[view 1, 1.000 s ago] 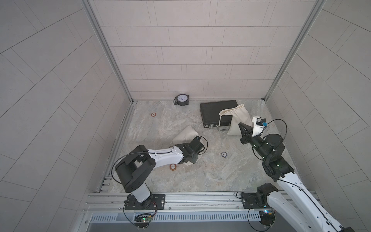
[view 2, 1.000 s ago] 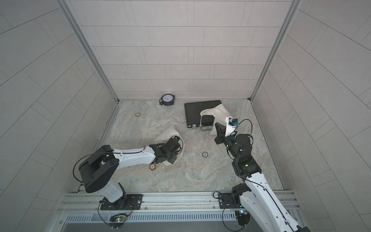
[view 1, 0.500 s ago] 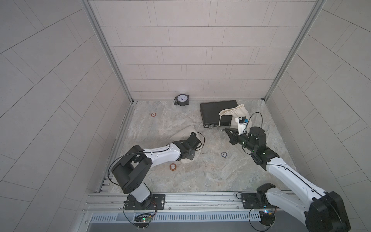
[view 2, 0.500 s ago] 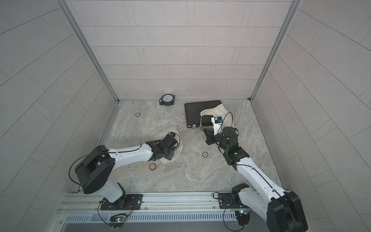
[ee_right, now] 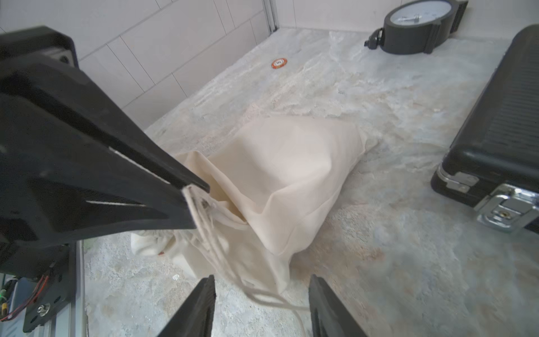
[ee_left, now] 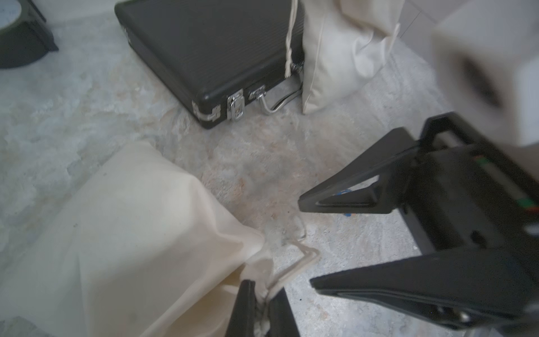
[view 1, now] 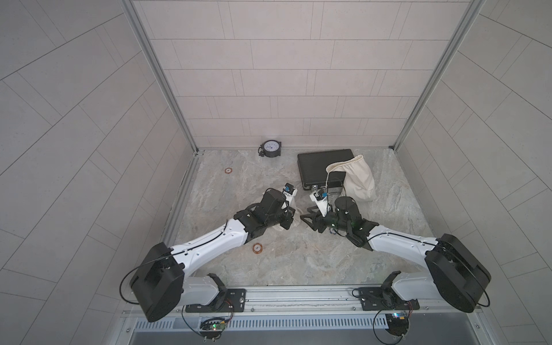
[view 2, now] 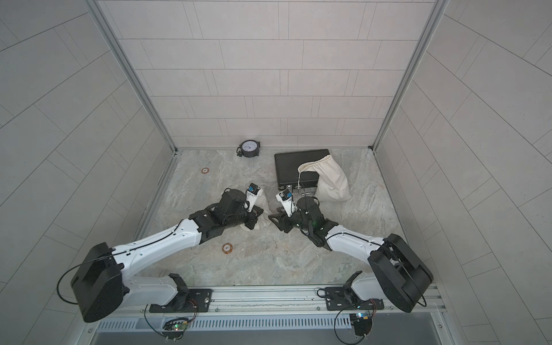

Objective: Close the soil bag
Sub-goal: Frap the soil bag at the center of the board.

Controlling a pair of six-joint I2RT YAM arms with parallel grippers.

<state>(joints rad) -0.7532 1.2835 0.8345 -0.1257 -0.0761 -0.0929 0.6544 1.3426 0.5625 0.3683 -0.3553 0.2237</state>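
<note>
The soil bag (ee_right: pixel 291 175) is a cream cloth sack lying on the stone floor at the middle. In both top views only small parts of it (view 1: pixel 295 221) (view 2: pixel 263 203) show past the left wrist. My left gripper (ee_left: pixel 262 291) is shut on the bag's gathered mouth and its drawstring (ee_left: pixel 303 259); it also shows in a top view (view 1: pixel 285 221). The right gripper (ee_right: pixel 262 280) faces it from the right, open. A loose drawstring loop (ee_right: pixel 271 300) sticks out from the left gripper toward the right gripper's fingers. In both top views the right gripper (view 1: pixel 307 222) (view 2: pixel 276 223) sits a short gap from the bag.
A black case (view 1: pixel 324 167) lies at the back right with a second cream bag (view 1: pixel 357 179) leaning on it, mouth open. A round black gauge (view 1: pixel 271 148) stands by the back wall. Orange discs (view 1: pixel 257 248) (view 1: pixel 228 170) lie on the floor. Tiled walls enclose three sides.
The right arm has swung from the bag at the back right to the middle, and its gripper has opened. The left gripper stays shut on the drawstring, shifted slightly.
</note>
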